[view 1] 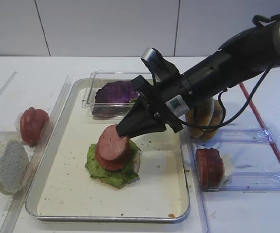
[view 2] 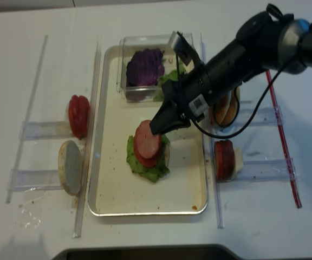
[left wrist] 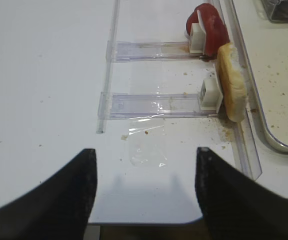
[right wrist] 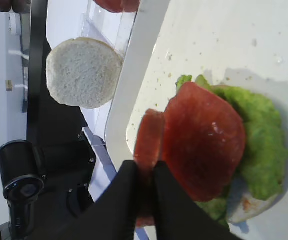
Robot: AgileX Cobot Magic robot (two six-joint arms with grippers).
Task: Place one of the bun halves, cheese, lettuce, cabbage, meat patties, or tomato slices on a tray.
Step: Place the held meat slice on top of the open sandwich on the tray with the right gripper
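Observation:
On the silver tray (view 1: 108, 216) a stack sits on a pale bun half (right wrist: 249, 207): green lettuce (view 1: 103, 171), then a flat tomato slice (right wrist: 204, 140). My right gripper (view 1: 124, 130) is shut on a meat patty (view 1: 112, 139), pinkish with a dark rim. That patty tilts over the stack and shows edge-on (right wrist: 149, 132) between the black fingertips (right wrist: 129, 180). My left gripper (left wrist: 144, 165) hangs open over bare white table, left of the tray, with nothing between its fingers.
A clear box with purple cabbage (view 1: 113, 92) stands at the tray's far end. Left of the tray, racks hold tomato slices (view 1: 33, 124) and a bun half (view 1: 8, 165). On the right are more bun halves (view 1: 205, 119) and meat patties (view 1: 209, 167).

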